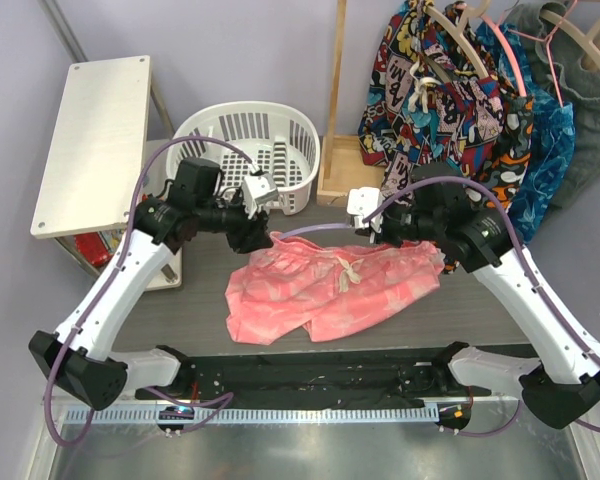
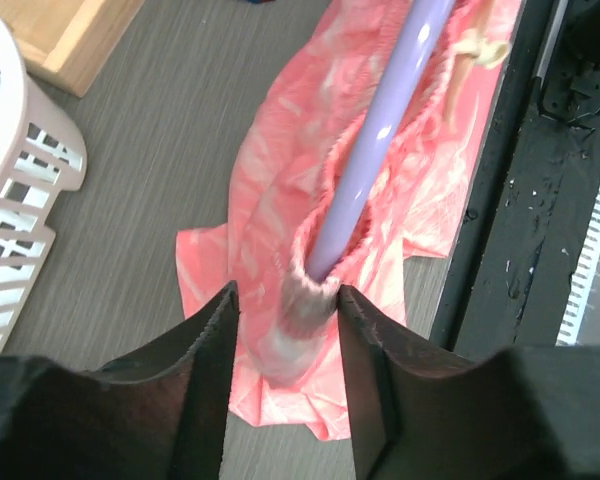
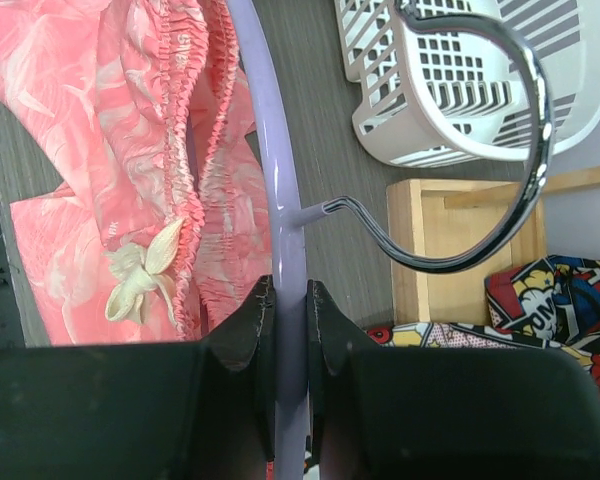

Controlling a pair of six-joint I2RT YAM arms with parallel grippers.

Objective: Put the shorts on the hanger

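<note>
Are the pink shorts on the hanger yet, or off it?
Partly on: the hanger end is tucked inside the shorts waistband; the rest hangs in the air.

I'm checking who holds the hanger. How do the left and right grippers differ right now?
The right gripper is shut on the hanger beside its hook; the left gripper is open, fingers apart either side of the hanger's far end. The right grips bare lavender bar; the left's end is sleeved in the shorts. Both line up on the same hanger.
</note>
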